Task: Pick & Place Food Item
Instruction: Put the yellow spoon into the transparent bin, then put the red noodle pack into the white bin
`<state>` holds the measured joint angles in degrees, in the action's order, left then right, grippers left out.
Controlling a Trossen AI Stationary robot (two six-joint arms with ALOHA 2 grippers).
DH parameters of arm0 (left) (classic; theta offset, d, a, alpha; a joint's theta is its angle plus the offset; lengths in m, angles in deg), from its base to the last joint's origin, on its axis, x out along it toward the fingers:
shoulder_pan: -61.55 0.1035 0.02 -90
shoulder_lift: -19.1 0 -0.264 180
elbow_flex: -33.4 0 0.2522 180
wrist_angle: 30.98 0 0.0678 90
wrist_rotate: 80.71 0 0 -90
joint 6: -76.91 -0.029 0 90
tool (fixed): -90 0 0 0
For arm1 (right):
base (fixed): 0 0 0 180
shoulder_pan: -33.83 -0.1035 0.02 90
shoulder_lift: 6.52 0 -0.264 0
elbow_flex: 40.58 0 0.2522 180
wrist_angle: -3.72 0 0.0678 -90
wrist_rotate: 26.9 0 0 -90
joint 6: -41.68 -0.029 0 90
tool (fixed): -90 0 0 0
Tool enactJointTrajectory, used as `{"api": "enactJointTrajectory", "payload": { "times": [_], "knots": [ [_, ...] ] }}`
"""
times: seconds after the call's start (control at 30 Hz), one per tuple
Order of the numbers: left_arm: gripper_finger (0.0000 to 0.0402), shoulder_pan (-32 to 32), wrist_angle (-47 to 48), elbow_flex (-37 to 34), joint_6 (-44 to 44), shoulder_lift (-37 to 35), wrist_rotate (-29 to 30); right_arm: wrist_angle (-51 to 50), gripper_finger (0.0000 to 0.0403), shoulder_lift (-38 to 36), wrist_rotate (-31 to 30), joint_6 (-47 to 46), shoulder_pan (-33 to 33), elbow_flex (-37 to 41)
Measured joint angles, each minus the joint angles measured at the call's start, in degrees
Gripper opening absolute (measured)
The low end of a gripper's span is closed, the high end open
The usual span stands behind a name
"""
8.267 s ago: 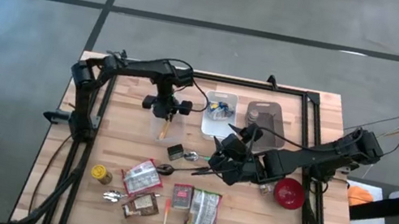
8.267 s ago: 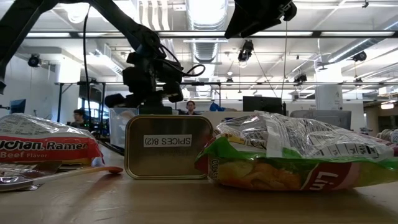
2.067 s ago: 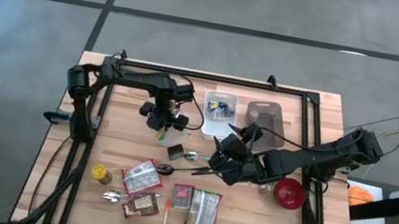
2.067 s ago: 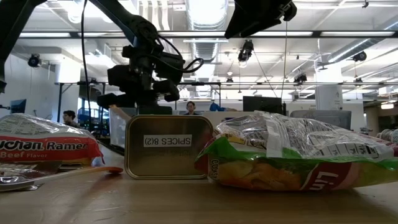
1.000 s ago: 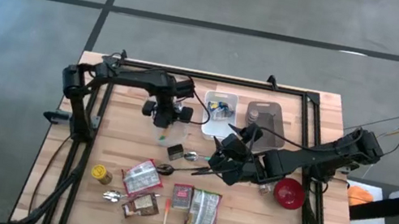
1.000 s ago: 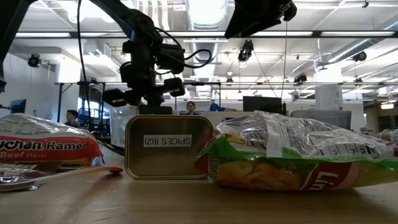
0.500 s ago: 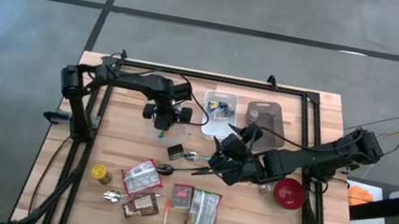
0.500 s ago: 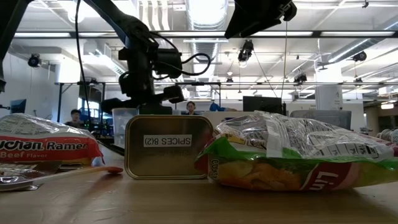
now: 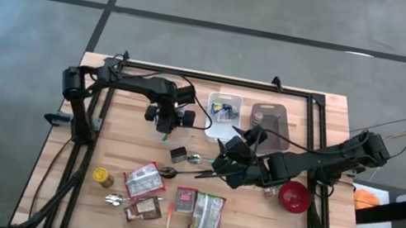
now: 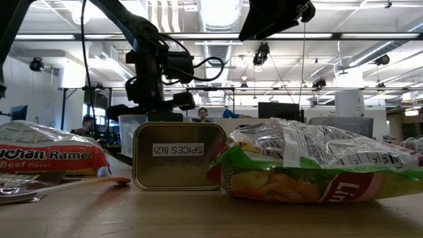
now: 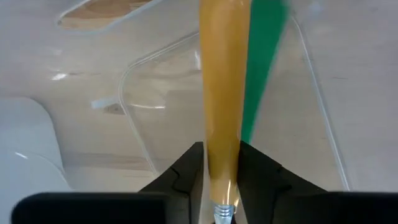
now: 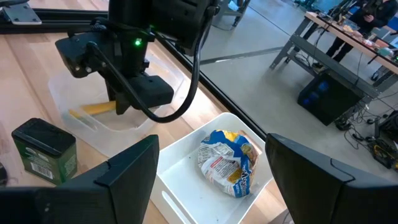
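- Left hand [image 9: 167, 120] sits over the clear container [image 9: 166, 128] in the upper-left part of the worktop [image 9: 121, 150] in the high view; half a second ago it was in nearly the same spot, a second ago slightly higher in the frame.
- Left wrist view: the two dark fingers [image 11: 186, 165] stand close on either side of the yellow handle of a utensil, with a separate green object behind it. Whether they still pinch it or have just let go cannot be told.
- The yellow-handled utensil points down into the clear container [image 11: 217, 118]; right wrist view shows it lying inside the container [image 12: 93, 109], under the left hand [image 12: 121, 99].
- Eight seconds back the left hand was at about the same place above the container, holding the item upright; two seconds back it was tilted to one side.
- Right hand [image 9: 230, 162] waits at centre frame in the high view, fingers spread wide, nothing between them; position unchanged through all earlier frames.
- White tray [image 9: 224, 113] right of the container holds a crumpled packet [image 12: 225, 163].
- Green tin [image 12: 42, 149] stands on the worktop just beside the container.
- Red bowl [image 9: 294, 197], lower right, unmoved.
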<state>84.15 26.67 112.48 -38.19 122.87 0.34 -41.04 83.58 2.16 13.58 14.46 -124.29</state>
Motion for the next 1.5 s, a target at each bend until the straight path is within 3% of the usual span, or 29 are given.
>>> {"api": "enactJointTrajectory", "payload": {
  "times": [0.47, 0.73, 0.9, 1.3, 1.5],
  "knots": [
    [0.0229, -1.85, 1.78, -0.04, -0.33, -0.92, 1.56, 0.00, 0.0293, 0.00, 0.00, 0.00, 0.01, 0.00],
    [0.0243, -4.19, 1.94, -0.04, 10.76, -5.12, -1.94, 0.04, 0.0293, 0.00, 0.01, 0.00, 0.00, 0.00],
    [0.0207, -8.17, 2.02, -0.04, 25.72, -9.71, -3.70, 0.04, 0.0293, 0.00, 0.01, 0.00, -0.01, 0.00],
    [0.0042, -22.27, 1.54, -0.04, 74.34, -17.60, -0.15, 0.04, 0.0293, 0.00, 0.00, 0.00, -0.01, 0.00],
    [0.0003, -26.81, 2.07, -0.04, 94.95, -17.77, 0.14, 0.04, 0.0293, 0.00, 0.01, 0.00, 0.01, 0.00]
  ]
}}
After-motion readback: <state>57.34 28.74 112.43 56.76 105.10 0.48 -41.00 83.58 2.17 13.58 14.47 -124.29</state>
